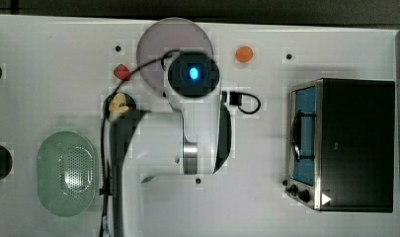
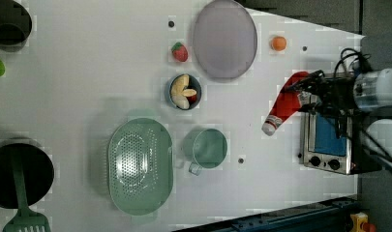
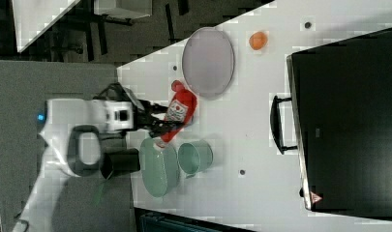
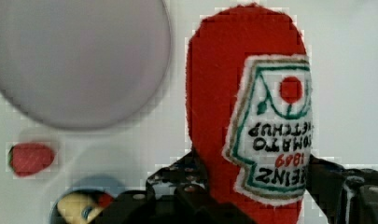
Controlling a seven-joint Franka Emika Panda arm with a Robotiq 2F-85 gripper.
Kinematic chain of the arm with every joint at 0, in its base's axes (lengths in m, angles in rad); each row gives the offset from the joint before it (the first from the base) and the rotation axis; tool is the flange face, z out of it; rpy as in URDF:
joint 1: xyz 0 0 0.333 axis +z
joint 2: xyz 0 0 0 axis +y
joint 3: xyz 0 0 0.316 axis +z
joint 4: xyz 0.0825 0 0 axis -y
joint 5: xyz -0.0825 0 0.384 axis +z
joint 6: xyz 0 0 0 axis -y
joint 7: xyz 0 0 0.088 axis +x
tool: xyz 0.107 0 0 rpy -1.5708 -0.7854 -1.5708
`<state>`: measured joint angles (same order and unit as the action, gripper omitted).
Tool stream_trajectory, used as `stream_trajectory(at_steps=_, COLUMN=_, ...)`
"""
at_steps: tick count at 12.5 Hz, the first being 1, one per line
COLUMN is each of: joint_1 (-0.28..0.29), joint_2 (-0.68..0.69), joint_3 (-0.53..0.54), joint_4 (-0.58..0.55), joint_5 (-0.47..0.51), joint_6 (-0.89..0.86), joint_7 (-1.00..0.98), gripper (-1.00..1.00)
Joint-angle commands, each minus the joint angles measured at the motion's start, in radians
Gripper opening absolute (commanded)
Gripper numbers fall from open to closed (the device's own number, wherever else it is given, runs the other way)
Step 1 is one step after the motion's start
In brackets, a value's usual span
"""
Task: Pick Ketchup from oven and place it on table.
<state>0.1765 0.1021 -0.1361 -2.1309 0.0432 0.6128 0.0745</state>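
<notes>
The ketchup (image 4: 242,93), a red bottle with a red-and-white label, is clamped between my gripper's (image 4: 256,184) two black fingers. In the left view the ketchup (image 2: 285,104) hangs slanted, white cap downward, over the white table (image 2: 87,72), with the gripper (image 2: 307,92) on its upper part, just off the oven (image 2: 329,140). In the right view the gripper (image 3: 159,123) holds the ketchup (image 3: 180,112) beside the purple plate. In the top view the oven (image 1: 355,143) stands at the right end of the table (image 1: 49,59), and the arm (image 1: 195,98) covers the gripper and bottle.
Near the held bottle are a pale-purple plate (image 1: 175,49), a strawberry (image 1: 121,71), an orange ball (image 1: 244,54), and a bowl of banana pieces (image 2: 184,92). A green colander (image 2: 140,166) and a green cup (image 2: 205,147) sit lower in the left view. A black pot with a spatula (image 2: 19,174) stands at the left view's left edge.
</notes>
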Motion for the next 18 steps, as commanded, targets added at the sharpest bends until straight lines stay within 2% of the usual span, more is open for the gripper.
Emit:
stream_trajectory(at_steps=1, joint_1=-0.045, joint_2=0.004, joint_3=-0.032, joint_4=-0.088, joint_5=-0.001, joint_6=0.088, joint_7=-0.019, gripper=0.20)
stream_trajectory(at_steps=3, joint_1=-0.045, joint_2=0.034, joint_3=-0.035, joint_4=-0.145, joint_5=-0.001, joint_6=0.158, joint_7=-0.019, gripper=0.20)
stream_trajectory(at_steps=7, joint_1=-0.045, joint_2=0.214, joint_3=-0.043, joint_4=-0.171, joint_5=0.000, joint_6=0.333, joint_7=-0.019, gripper=0.24)
stream_trajectory(at_steps=9, joint_1=-0.046, joint_2=0.244, joint_3=-0.043, joint_4=-0.176, joint_5=0.000, joint_6=0.381, joint_7=-0.019, gripper=0.59)
stream_trajectory(at_steps=10, joint_1=-0.045, joint_2=0.250, joint_3=-0.042, joint_4=-0.179, joint_5=0.000, joint_6=0.410, joint_7=-0.019, gripper=0.92)
stream_trajectory(at_steps=11, joint_1=-0.044, joint_2=0.230, joint_3=-0.042, joint_4=-0.168, joint_5=0.001, joint_6=0.419, joint_7=-0.017, gripper=1.00)
stream_trajectory(at_steps=15, joint_1=-0.044, joint_2=0.099, joint_3=-0.041, joint_4=-0.093, joint_5=0.001, joint_6=0.383, joint_7=-0.017, gripper=1.00)
stream_trajectory(at_steps=18, joint_1=-0.046, joint_2=-0.007, joint_3=-0.046, joint_4=0.030, joint_5=0.001, joint_6=0.117, joint_7=-0.017, gripper=1.00)
